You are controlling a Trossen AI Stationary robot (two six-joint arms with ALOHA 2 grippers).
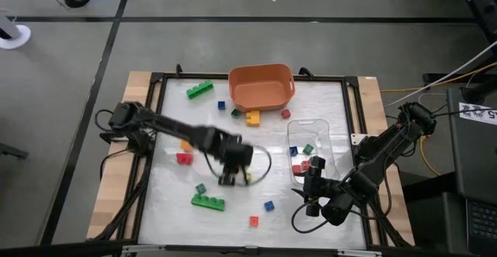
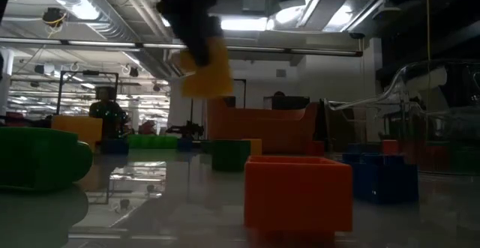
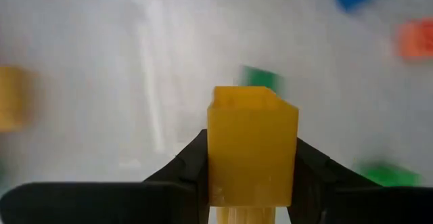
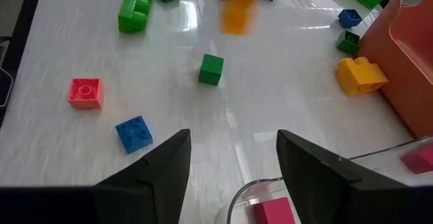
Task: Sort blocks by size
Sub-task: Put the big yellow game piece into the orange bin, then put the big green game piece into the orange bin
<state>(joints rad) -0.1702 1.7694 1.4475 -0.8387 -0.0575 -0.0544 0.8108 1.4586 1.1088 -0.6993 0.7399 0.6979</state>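
Note:
My left gripper is over the middle of the table, shut on a yellow block, which also shows lifted in the low view. My right gripper is open and empty near the clear tray's near end. Loose blocks lie on the table: a long green brick, a small green one, a blue one, a red one and a yellow brick. My left gripper pinches the yellow block by two opposite sides between its two fingers. The fingers come from above, pointing down. The block is lifted clear of the table, hanging below the fingers.
An orange bin stands at the far middle. A clear tray at the right holds red, green and blue blocks. Another long green brick lies at the far left, and red and orange blocks lie at the left.

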